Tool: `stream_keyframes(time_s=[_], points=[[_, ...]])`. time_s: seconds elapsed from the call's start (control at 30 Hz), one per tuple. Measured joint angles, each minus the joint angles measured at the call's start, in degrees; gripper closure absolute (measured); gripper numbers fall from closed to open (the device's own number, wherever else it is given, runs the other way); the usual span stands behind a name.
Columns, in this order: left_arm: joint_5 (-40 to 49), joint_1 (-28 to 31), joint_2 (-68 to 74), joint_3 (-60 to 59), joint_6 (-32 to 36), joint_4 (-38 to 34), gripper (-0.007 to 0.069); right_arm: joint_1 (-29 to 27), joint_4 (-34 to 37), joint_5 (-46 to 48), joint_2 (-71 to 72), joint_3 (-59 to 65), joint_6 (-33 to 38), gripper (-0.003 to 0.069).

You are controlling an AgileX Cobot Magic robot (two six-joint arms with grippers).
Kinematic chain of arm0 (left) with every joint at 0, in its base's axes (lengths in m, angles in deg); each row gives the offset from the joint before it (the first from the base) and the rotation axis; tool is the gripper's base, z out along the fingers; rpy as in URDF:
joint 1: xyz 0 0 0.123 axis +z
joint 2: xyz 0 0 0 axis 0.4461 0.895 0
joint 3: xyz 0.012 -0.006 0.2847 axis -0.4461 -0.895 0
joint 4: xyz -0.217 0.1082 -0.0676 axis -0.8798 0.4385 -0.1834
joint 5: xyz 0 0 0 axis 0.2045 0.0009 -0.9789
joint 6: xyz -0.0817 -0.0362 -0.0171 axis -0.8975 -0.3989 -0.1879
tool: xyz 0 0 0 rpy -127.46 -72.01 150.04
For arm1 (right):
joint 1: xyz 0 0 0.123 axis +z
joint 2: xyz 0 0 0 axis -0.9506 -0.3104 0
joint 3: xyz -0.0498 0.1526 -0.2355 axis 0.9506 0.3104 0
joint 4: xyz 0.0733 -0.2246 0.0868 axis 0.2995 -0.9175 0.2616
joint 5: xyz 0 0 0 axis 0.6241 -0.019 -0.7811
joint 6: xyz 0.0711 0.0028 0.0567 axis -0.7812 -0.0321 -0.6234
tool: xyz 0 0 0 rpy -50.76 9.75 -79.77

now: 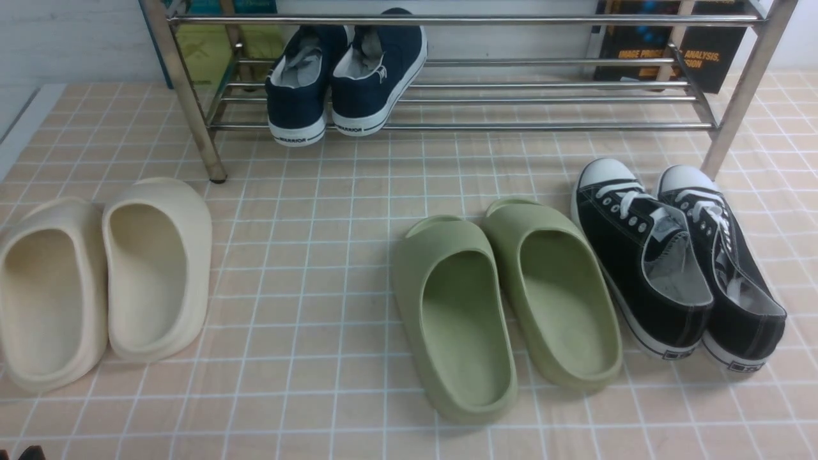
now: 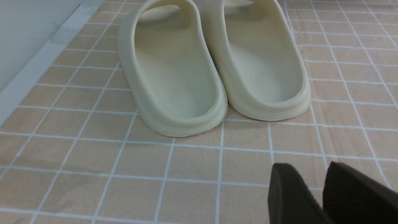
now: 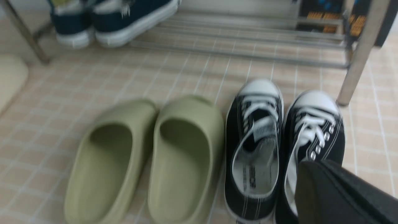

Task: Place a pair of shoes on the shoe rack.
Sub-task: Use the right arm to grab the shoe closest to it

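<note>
The pair of shoes (image 3: 255,146) sits on the worktop (image 1: 319,255) just ahead of and below the right gripper (image 3: 329,189), toes pointing away from it and heels nearest. The gripper's dark bulk hides one heel. The shoe rack (image 1: 486,126) stands beyond the toe caps, farther ahead.

Only one blurred dark mass of this gripper shows, so I cannot tell how wide it stands. The left gripper (image 2: 325,175) is well apart from the pair, its fingers (image 2: 289,193) partly open with nothing between them.

These sneakers are probably light. The canvas uppers are likely soft and would fold under a pinch, while the rubber soles look firmer and grippy. The heel collar, with one finger inside the opening, seems the best hold. The loose laces could snag on the thin rods.
</note>
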Motion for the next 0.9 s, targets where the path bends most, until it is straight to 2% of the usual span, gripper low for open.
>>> stream_keyframes(time_s=[0.03,0.1,0.17,0.33,0.43,0.6,0.73,0.83,0.9], points=[[0.0,0.0,0.0,0.0,0.0,0.0,0.0409,0.0,-0.4,0.8,-0.8,-1.2,0.1,0.0676],[0.0,0.0,0.0,0.0,0.0,0.0,0.0406,0.3,-4.4,10.0,-10.3,-7.6,0.2,0.0676],[0.0,0.0,0.0,0.0,0.0,0.0,0.0404,1.5,-6.6,13.7,-16.2,-10.8,-0.2,0.0676],[0.0,0.0,0.0,0.0,0.0,0.0,0.04,6.9,-11.2,16.1,-27.4,-16.3,-2.4,0.0671],[0.0,0.0,0.0,0.0,0.0,0.0,0.0393,11.2,-16.4,16.1,-34.5,-19.5,-7.6,0.0643],[0.0,0.0,0.0,0.0,0.0,0.0,0.0389,16.9,-25.6,14.2,-43.7,-21.9,-14.6,0.0486],[0.0,0.0,0.0,0.0,0.0,0.0,0.0388,19.7,-31.4,9.5,-49.6,-22.4,-19.7,0.0307],[0.0,0.0,0.0,0.0,0.0,0.0,0.0388,20.5,-33.3,6.1,-53.6,-22.5,-22.1,0.0193],[0.0,0.0,0.0,0.0,0.0,0.0,0.0388,20.6,-33.3,4.6,-56.1,-22.6,-22.6,0.015]])
